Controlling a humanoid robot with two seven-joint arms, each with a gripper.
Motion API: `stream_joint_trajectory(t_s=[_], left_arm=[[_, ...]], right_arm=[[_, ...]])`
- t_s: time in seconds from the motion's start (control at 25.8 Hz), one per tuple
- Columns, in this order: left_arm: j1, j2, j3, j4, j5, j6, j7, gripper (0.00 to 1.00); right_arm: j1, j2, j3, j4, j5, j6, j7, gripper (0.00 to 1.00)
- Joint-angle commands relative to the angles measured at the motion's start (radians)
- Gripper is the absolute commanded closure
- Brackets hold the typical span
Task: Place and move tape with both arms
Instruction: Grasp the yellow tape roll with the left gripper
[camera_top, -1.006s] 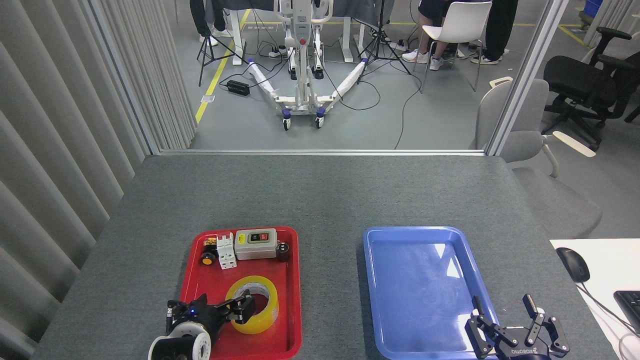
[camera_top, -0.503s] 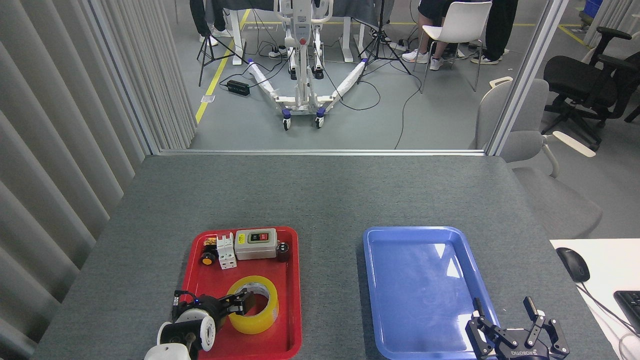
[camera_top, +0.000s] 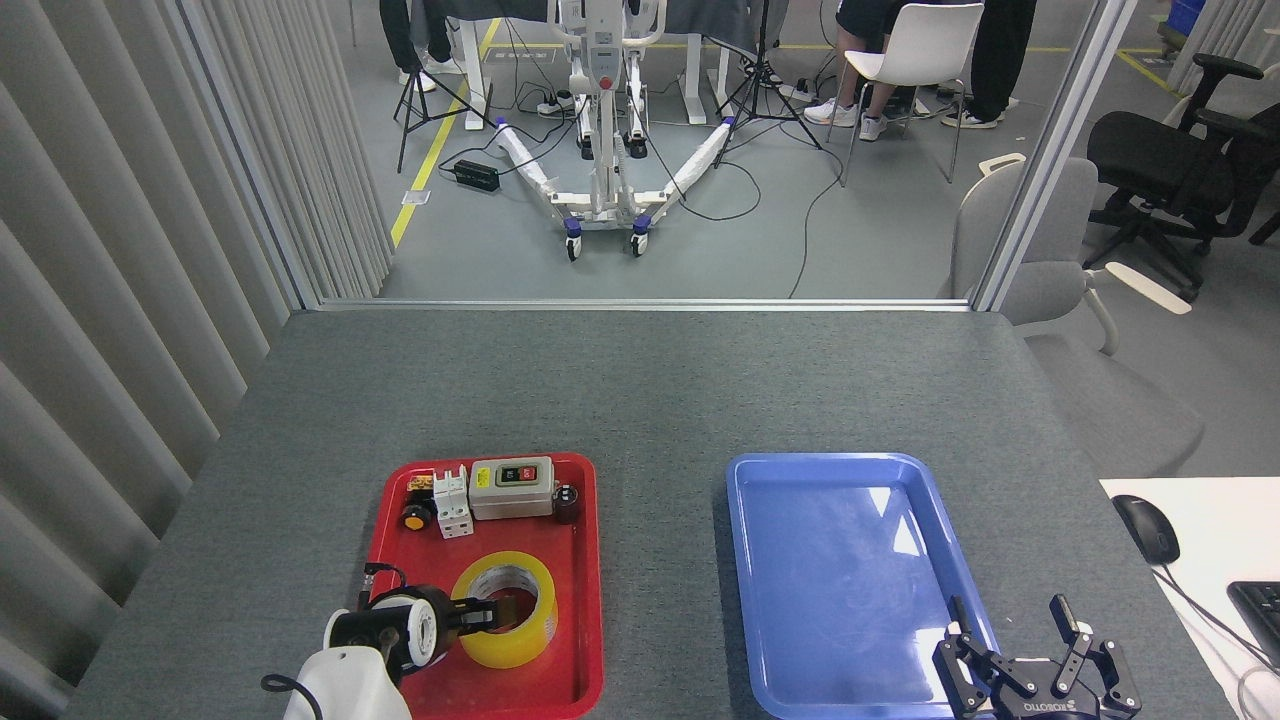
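Observation:
The tape (camera_top: 527, 642), a wide translucent yellow roll with a white printed core, lies flat in the near part of the red tray (camera_top: 590, 570). My left gripper (camera_top: 484, 612) reaches in from the left at the roll's left wall, with a dark finger (camera_top: 478, 607) over the core opening. It is seen nearly end-on behind its white wrist, so its grip is unclear. My right gripper (camera_top: 1008, 625) hovers open and empty over the near right corner of the blue tray (camera_top: 840, 560).
At the back of the red tray sit a grey switch box (camera_top: 512, 488), a white breaker (camera_top: 453, 503), a yellow-orange push button (camera_top: 412, 518) and a small black part (camera_top: 567, 503). A mouse (camera_top: 1146, 528) and keyboard (camera_top: 1262, 600) lie on the white desk at right.
My left arm has moved down and its wrist has turned, bringing the fingers in line with the roll's left wall. The tape has stayed put. The right gripper has barely shifted.

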Motion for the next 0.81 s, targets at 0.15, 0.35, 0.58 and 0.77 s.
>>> stream_joint_trajectory(t_s=[0.15, 0.35, 0.58, 0.77], left_arm=[[-0.065, 0.002, -0.007, 0.103, -0.002, 0.01, -0.025, 0.0], [-0.08, 0.003, -0.034, 0.143, -0.009, 0.06, -0.019, 0.0], [-0.092, 0.019, -0.088, 0.158, -0.012, 0.135, 0.015, 0.15], [-0.094, 0.033, -0.105, 0.156, -0.012, 0.128, 0.018, 0.36]], right_arm=[[0.0, -0.002, -0.001, 0.0, 0.0, 0.006, 0.005, 0.01], [0.001, -0.001, 0.0, 0.0, 0.0, 0.006, 0.004, 0.01], [0.0, -0.002, 0.0, 0.0, 0.0, 0.006, 0.005, 0.01], [0.0, -0.002, 0.002, 0.0, 0.0, 0.004, 0.005, 0.01]])
